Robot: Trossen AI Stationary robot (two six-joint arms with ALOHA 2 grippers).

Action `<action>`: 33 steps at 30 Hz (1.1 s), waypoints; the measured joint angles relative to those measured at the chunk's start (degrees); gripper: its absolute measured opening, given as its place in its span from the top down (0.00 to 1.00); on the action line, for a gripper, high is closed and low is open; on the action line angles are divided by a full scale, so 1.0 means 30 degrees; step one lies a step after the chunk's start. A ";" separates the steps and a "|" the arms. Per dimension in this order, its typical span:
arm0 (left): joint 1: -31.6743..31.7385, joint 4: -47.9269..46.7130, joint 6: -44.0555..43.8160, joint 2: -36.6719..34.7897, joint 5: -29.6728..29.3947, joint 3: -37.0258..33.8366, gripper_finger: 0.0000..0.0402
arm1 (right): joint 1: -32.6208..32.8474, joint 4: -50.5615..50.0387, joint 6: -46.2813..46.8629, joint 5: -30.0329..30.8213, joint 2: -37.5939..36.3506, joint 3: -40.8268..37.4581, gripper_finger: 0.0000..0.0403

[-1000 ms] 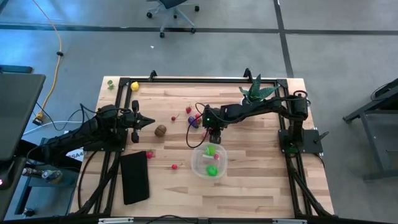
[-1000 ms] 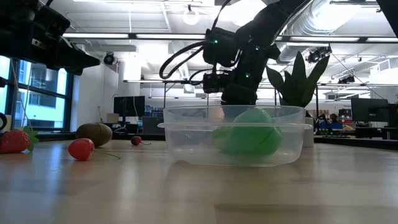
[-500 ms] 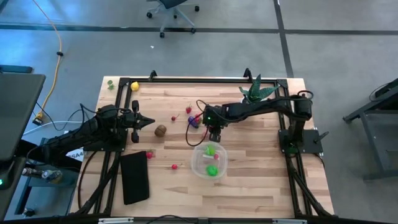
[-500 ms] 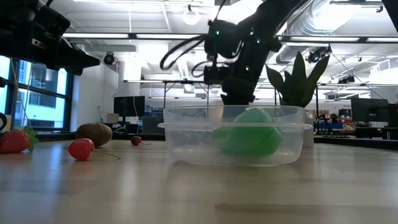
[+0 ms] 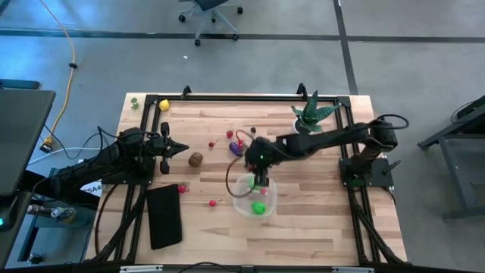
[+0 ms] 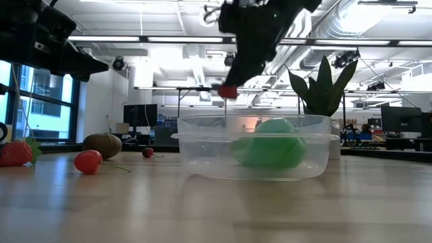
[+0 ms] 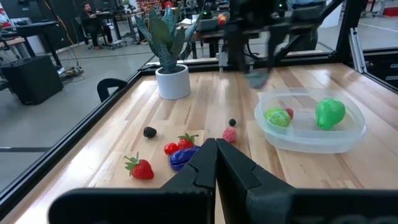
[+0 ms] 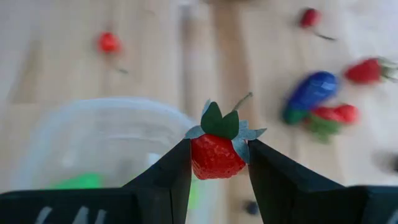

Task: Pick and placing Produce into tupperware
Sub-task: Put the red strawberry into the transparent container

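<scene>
Red strawberry [image 8: 215, 154] sits pinched in the right tool [image 5: 261, 180], poised just above the tub [image 5: 241, 199], not yet dropped. Green pieces [image 5: 259, 208] already lie inside. Beyond the tub, a kiwi [image 5: 196, 159], berries [image 5: 182, 189] and eggplant [image 5: 236, 149] wait on the bench [image 5: 318, 220]; the left tool [image 5: 182, 149] idles, closed.

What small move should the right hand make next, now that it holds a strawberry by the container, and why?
Probably ease a little farther over the clear round plastic container and then open. The right hand is shut on the small red toy strawberry, hanging above the container's rim, which already holds green pieces. Releasing now might clip the edge.
</scene>
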 joint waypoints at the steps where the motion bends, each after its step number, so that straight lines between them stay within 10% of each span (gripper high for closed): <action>1: -0.0002 -0.0001 -0.0005 0.0000 0.0000 0.0000 1.00 | 0.0405 0.0092 0.0198 -0.0075 0.0000 0.0021 0.68; 33: -0.0004 -0.0001 -0.0005 0.0000 -0.0002 0.0000 1.00 | 0.3385 0.0755 0.1429 -0.0033 0.4313 -0.0016 0.68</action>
